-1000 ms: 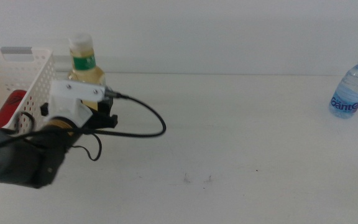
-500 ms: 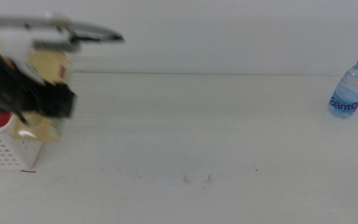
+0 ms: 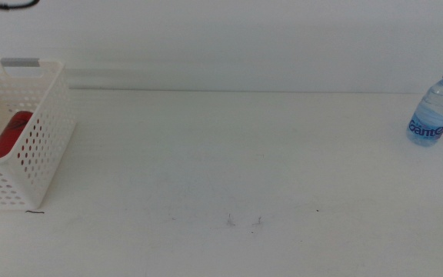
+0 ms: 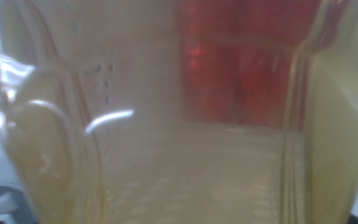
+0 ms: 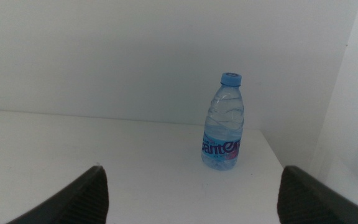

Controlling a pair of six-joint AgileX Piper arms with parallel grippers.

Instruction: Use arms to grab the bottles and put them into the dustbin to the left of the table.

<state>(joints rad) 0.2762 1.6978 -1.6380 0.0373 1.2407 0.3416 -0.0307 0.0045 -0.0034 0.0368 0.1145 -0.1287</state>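
The clear bottle of yellow liquid [image 4: 166, 143] fills the left wrist view, held close in my left gripper, whose jaws it hides. A red blur [image 4: 241, 62] shows through it. In the middle view this arm is gone except for a dark sliver [image 3: 6, 3] at the top left corner. The white dustbin [image 3: 48, 131] stands at the table's left with the slim red can [image 3: 10, 131] lying inside. The blue-capped water bottle [image 3: 434, 108] stands upright at the far right. My right gripper [image 5: 192, 180] is open and empty, well short of that bottle [image 5: 224, 124].
The white table [image 3: 244, 154] carries a few small dark specks [image 3: 243, 221] near the front middle. A pale wall runs behind the table. A white wall edge [image 5: 353, 93] stands close beside the water bottle.
My left arm has lifted the yellow bottle from beside the dustbin and swung up and left, out of the middle view. The water bottle and the can have not moved.
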